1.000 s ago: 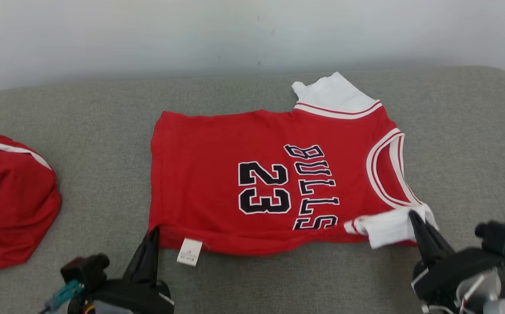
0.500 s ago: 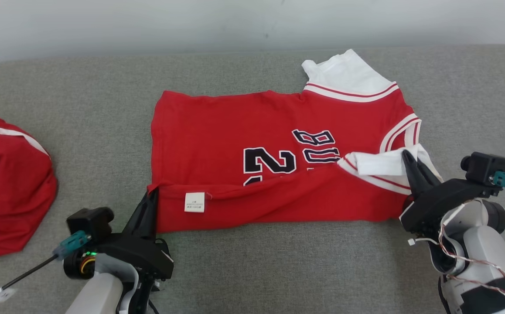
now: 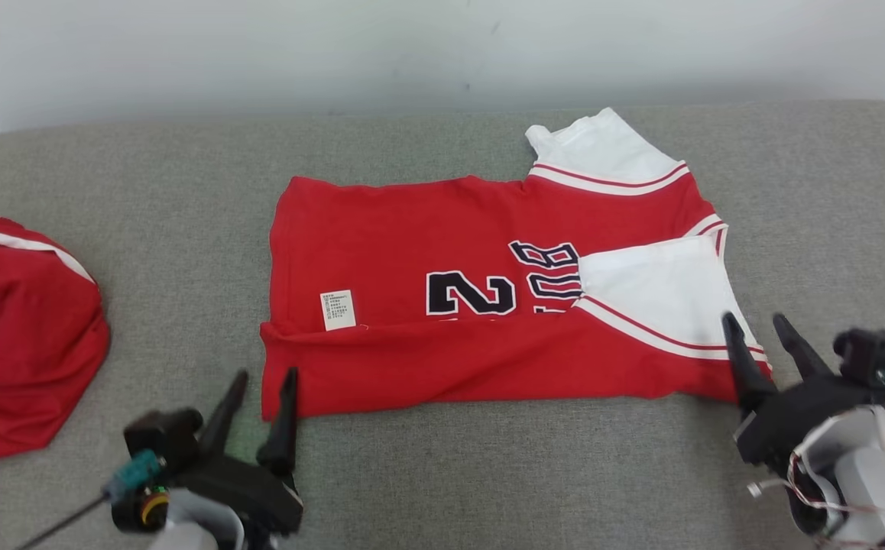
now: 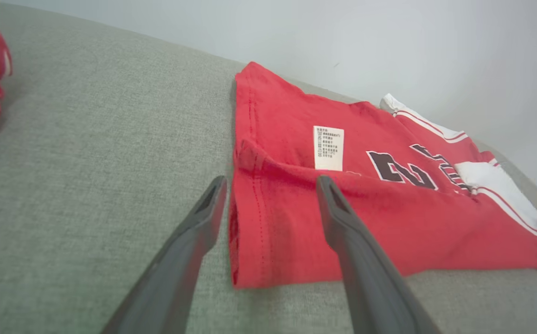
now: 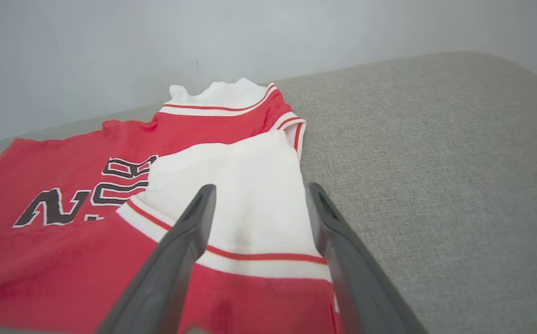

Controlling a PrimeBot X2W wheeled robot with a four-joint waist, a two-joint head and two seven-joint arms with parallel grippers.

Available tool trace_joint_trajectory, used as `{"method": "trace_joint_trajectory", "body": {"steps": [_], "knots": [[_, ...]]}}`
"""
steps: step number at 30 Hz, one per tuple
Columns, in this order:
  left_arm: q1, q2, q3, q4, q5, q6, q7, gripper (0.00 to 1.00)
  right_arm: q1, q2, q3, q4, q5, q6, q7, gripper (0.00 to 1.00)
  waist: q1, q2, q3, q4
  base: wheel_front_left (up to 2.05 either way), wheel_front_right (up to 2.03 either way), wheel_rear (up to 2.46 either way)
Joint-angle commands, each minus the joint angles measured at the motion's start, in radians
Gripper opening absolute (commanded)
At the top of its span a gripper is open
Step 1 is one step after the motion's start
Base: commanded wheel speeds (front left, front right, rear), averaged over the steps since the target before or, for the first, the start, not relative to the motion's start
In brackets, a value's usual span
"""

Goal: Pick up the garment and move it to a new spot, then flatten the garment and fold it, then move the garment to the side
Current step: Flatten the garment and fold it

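Both claws stood spread wide, gripping nothing; the left gripper [image 3: 266, 374] flanked the near hem corner of the red jersey [image 3: 412, 229], the right gripper [image 3: 753, 317] its white sleeve [image 3: 656, 283]. The jersey lay just ahead of both fingers on the grey cushion [image 3: 144, 214], near edge folded over (care label [image 3: 338, 309] showing); another red cloth [image 3: 22, 344] sat well outside the left claw.
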Motion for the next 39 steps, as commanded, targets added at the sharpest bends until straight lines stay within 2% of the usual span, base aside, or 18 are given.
{"method": "trace_joint_trajectory", "body": {"steps": [1, 8, 19, 20, 21, 22, 30, 39], "knots": [[0.021, -0.001, -0.004, -0.004, 0.012, -0.002, -0.006, 1.00, 0.019, -0.012, 0.000, -0.004, 0.007, -0.002, -0.008, 1.00, 0.0000, -0.0001, -0.004, -0.004, 0.00, 0.00, 0.00], [0.060, 0.004, 0.001, -0.003, 0.049, 0.011, -0.005, 1.00, 0.068, -0.038, -0.016, 0.014, -0.014, -0.002, -0.024, 1.00, 0.0000, -0.0001, 0.012, -0.014, 0.00, 0.00, 0.00], [0.011, -0.011, 0.010, 0.096, 0.053, -0.005, -0.005, 1.00, 0.021, 0.012, 0.010, 0.117, -0.041, -0.002, -0.038, 1.00, 0.0000, -0.0001, 0.054, -0.017, 0.00, 0.00, 0.00], [0.007, -0.014, 0.011, 0.108, 0.049, -0.007, -0.005, 0.53, 0.017, 0.018, 0.016, 0.126, -0.037, -0.002, -0.038, 0.19, 0.0000, -0.0001, 0.056, -0.017, 0.00, 0.00, 0.00], [0.000, -0.016, 0.014, 0.114, 0.050, -0.008, -0.005, 0.24, 0.015, 0.024, 0.022, 0.131, -0.032, -0.002, -0.041, 0.00, 0.0000, -0.0001, 0.056, -0.017, 0.00, 0.00, 0.00], [-0.004, -0.019, 0.017, 0.118, 0.052, -0.010, -0.005, 0.00, 0.014, 0.027, 0.027, 0.137, -0.029, -0.002, -0.046, 0.00, 0.0000, -0.0001, 0.056, -0.018, 0.00, 0.00, 0.00], [0.058, -0.035, 0.062, 0.083, 0.053, -0.024, -0.005, 0.00, 0.056, 0.018, 0.044, 0.130, 0.024, -0.002, -0.105, 0.00, 0.0000, -0.0001, -0.021, -0.025, 0.00, 0.00, 0.00], [0.247, -0.029, 0.116, -0.066, 0.067, 0.012, -0.006, 0.00, 0.238, -0.010, 0.025, -0.043, 0.066, -0.002, -0.070, 0.00, 0.0000, -0.0001, -0.085, -0.022, 0.00, 0.00, 0.00]]}}
